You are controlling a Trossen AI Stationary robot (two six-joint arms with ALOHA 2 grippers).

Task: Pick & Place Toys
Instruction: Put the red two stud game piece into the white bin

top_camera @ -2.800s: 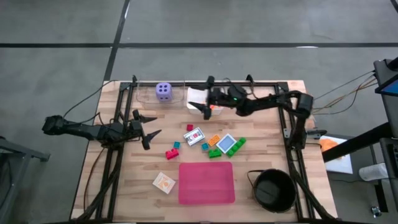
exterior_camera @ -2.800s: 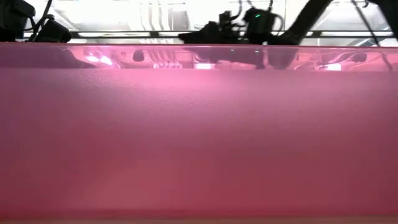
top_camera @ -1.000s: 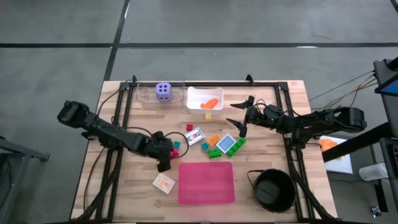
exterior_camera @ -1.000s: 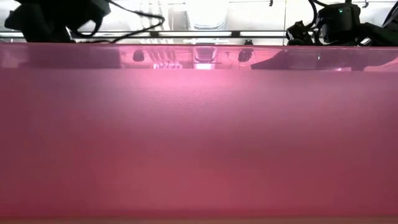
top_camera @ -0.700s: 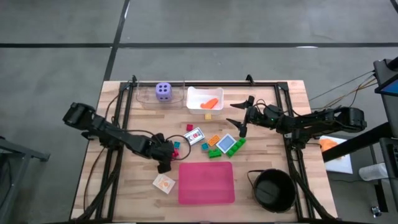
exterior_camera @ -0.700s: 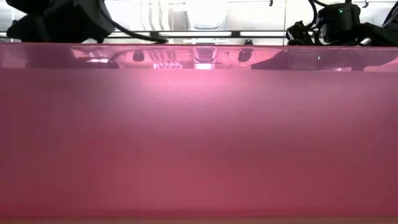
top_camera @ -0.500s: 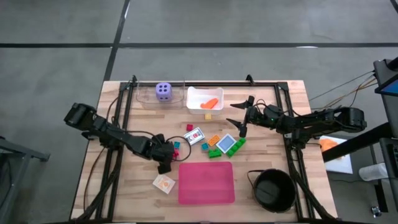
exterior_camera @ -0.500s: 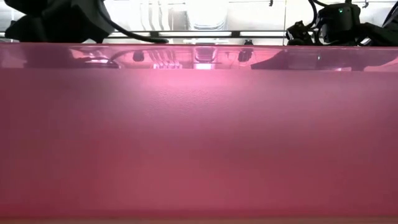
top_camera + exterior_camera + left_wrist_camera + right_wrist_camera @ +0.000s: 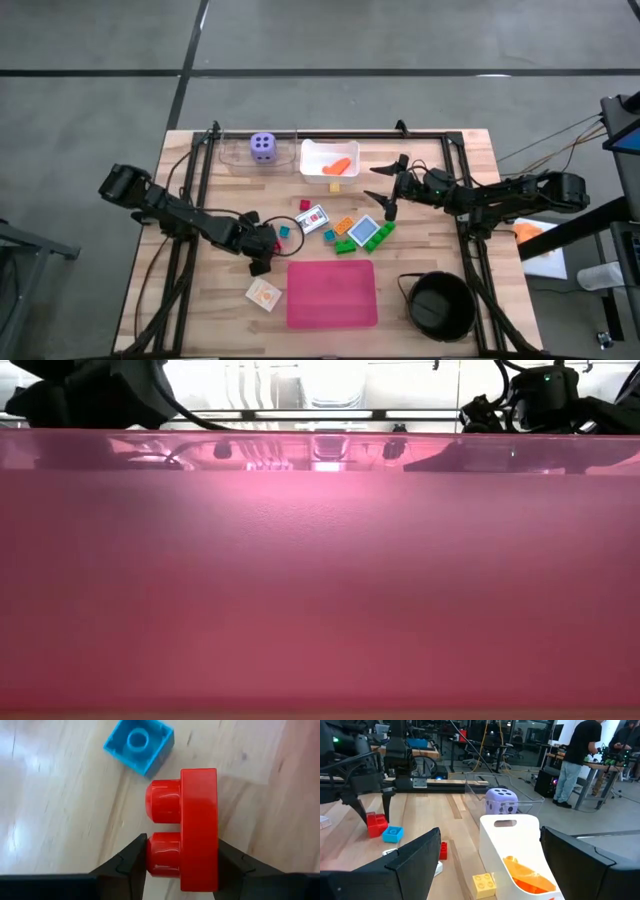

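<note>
My left gripper (image 9: 268, 247) points down at the table's left middle, shut on a red two-stud block (image 9: 192, 825). A teal block (image 9: 140, 742) lies just beyond it. My right gripper (image 9: 383, 180) hangs open and empty right of the white tub (image 9: 318, 152), which holds an orange piece (image 9: 340, 165). A yellow block (image 9: 334, 186) lies in front of the tub. The purple die (image 9: 263, 146) sits at the far edge. The white card (image 9: 312, 218), blue card (image 9: 364, 232), green blocks (image 9: 345, 246) and an orange block (image 9: 343, 225) lie mid-table. The orange card (image 9: 264, 292) lies near the front. My left gripper pinches the red block between its two fingers, from above. One fingertip (image 9: 136, 854) is on a stud (image 9: 157, 855). The other is on the flat underside (image 9: 214, 852). The block lies on its side, studs level. In the right wrist view it (image 9: 376, 825) seems to rest on the table.
The pink bin stands at the front middle and fills the low view (image 9: 320, 580). A black pot (image 9: 440, 305) stands at the front right. A small red block (image 9: 304, 205) lies near the white card. People stand in the room beyond the table (image 9: 575, 760).
</note>
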